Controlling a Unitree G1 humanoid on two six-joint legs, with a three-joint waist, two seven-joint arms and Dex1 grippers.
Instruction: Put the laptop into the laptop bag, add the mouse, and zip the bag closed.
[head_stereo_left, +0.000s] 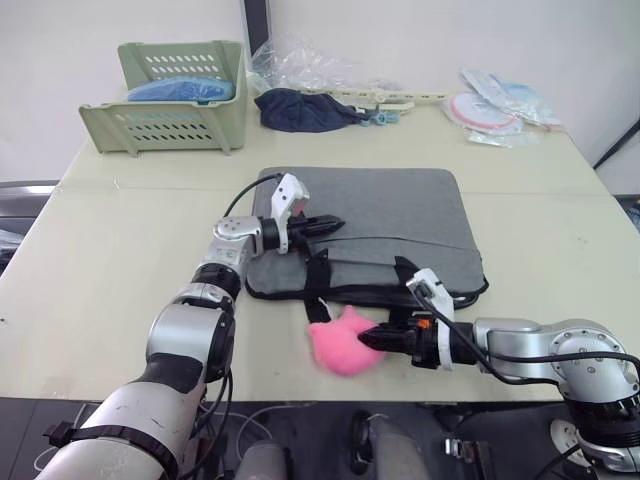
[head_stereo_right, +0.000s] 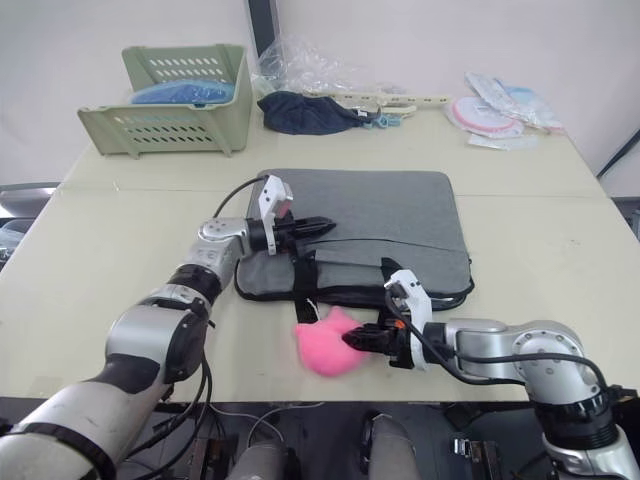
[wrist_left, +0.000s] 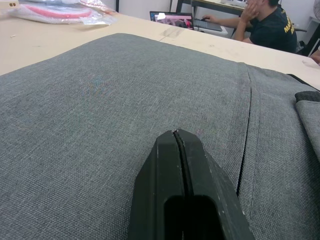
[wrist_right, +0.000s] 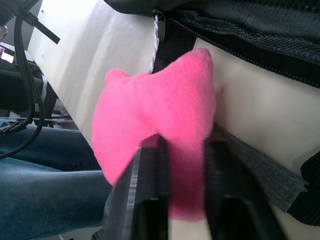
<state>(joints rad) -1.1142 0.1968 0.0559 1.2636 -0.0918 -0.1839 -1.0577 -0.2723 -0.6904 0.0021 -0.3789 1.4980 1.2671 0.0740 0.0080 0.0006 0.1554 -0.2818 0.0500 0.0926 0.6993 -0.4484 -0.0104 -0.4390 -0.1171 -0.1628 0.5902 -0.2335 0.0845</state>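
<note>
The right gripper pinches a pink plush toy at the table's near edge, just in front of the grey laptop bag. The left gripper, fingers pressed together, rests on the bag's top. The bag lies flat mid-table.

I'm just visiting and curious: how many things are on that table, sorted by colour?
Grey: 1, the laptop bag
Pink: 1, the plush toy, gripped by the right gripper
Green: 1, the basket
Dark blue: 1, the cloth
Blue: 1, the item in the basket
White: at least 1, the long plastic piece behind the cloth
Clear plastic packets at the back: too jumbled to count
Total: at least 6 countable things
</note>
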